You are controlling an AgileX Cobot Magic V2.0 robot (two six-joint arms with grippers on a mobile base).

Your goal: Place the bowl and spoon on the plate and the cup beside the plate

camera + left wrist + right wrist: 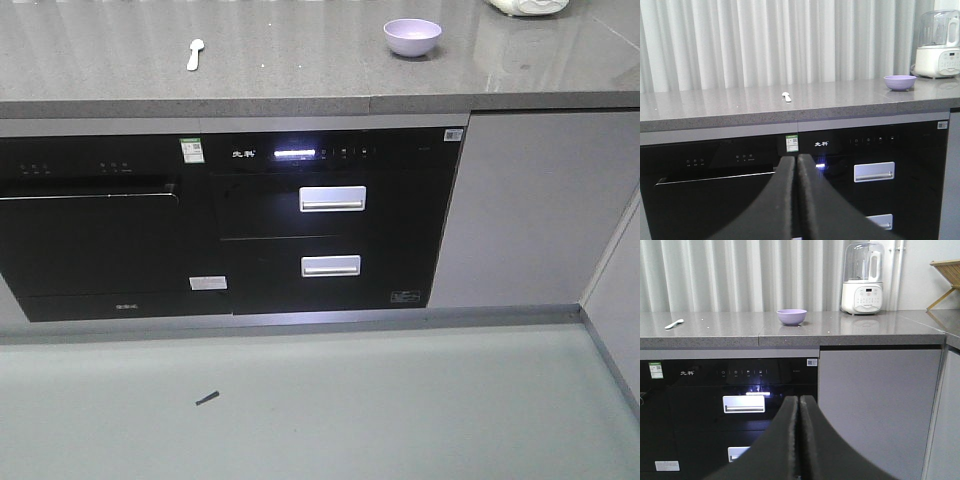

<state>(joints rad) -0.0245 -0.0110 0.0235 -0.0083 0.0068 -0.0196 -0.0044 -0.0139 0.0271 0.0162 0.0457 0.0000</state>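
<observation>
Overhead, the front-facing view recorded a grey speckled stone countertop [300, 70] carrying two task items. A small round lavender-purple plastic bowl [412, 37], smooth and matte, stood upright toward the right. A short white plastic spoon [195, 53] with a thick rounded handle and a small oval head lay flat, well apart to the bowl's left. A white blender base topped by a clear jug [863, 277] stood on the counter behind and to the right of the bowl, in front of a white pleated curtain [765, 40]. A slatted wooden rack [946, 270] showed at the far right edge of the right wrist view. Glossy black appliance fronts [100, 230] filled the space under the counter. The right-hand unit had a lit display strip [295, 154] and two drawers with white rectangular handles [332, 199]. A green-and-white label [192, 150] was stuck near the seam between the units. A plain matte grey cabinet door [530, 210] followed on the right. The pale grey-green floor [400, 410] held one small dark stick-like scrap [207, 398]. The left gripper [795, 159] was clenched, its curved black fingers [775, 200] pressed together on nothing, facing the appliance fronts below counter level. The right gripper [799, 399] was likewise clenched and empty, with the bowl beyond and above it on the counter.
</observation>
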